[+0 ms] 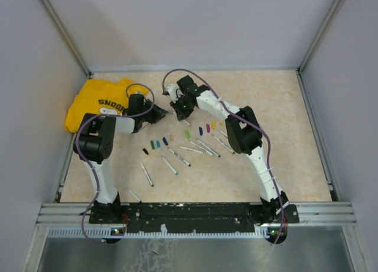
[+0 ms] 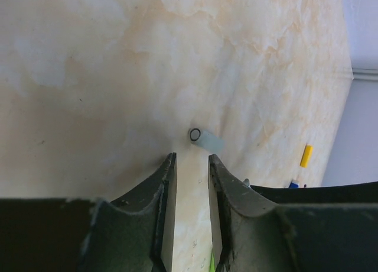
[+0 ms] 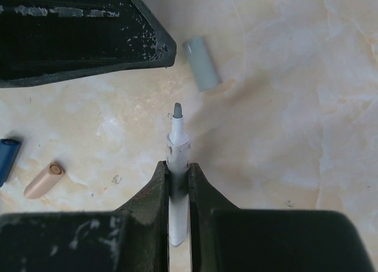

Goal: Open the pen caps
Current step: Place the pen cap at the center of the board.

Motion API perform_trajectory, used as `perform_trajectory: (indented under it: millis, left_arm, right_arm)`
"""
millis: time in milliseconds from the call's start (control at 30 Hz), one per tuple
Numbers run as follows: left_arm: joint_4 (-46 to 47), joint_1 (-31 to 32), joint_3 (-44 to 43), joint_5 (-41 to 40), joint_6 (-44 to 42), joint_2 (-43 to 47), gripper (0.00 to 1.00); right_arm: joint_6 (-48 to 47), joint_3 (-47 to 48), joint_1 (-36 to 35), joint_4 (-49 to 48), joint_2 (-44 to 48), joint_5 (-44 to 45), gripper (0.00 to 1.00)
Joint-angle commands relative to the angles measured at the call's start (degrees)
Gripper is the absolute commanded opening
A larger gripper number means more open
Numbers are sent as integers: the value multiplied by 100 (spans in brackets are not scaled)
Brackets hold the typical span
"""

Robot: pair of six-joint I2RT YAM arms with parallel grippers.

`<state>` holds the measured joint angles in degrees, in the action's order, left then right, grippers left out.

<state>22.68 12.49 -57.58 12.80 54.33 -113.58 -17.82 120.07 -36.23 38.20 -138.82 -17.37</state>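
My left gripper is open with nothing between its jaws. A pale grey pen cap lies loose on the table just beyond its fingertips. My right gripper is shut on a white pen barrel, whose uncovered grey tip points at that same grey cap. From above, both grippers meet at the back of the table, left gripper and right gripper. A row of coloured pen caps and uncapped pens lies in front of them.
A yellow T-shirt lies crumpled at the back left, close to the left arm. A beige cap and a blue cap lie left of the right gripper. A yellow cap lies off to the right. Walls enclose the table.
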Motion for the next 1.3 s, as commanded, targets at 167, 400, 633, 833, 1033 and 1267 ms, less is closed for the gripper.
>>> perform_trajectory:
  millis: [167,400,633,833,1033,1267]
  left_arm:
    - [-34,-28,62,-363,11,139,33]
    - [9,-36,452,-594,-450,1094,34]
    - [77,-41,1463,-1261,-1064,2713,36]
    - [31,-54,2345,-1694,-1438,4067,40]
    - [172,-54,3050,-1390,-1966,5265,62]
    - [302,-54,3590,-1086,-2415,6701,99]
  right_arm:
    - [-69,167,-47,114,21,101,10]
    - [-132,148,-47,121,114,244,17]
    - [-134,120,-50,131,124,220,24]
    - [-142,123,-52,156,178,183,28]
    - [-241,42,-6,232,741,55,33]
    - [-351,-1453,356,-311,2646,-683,51]
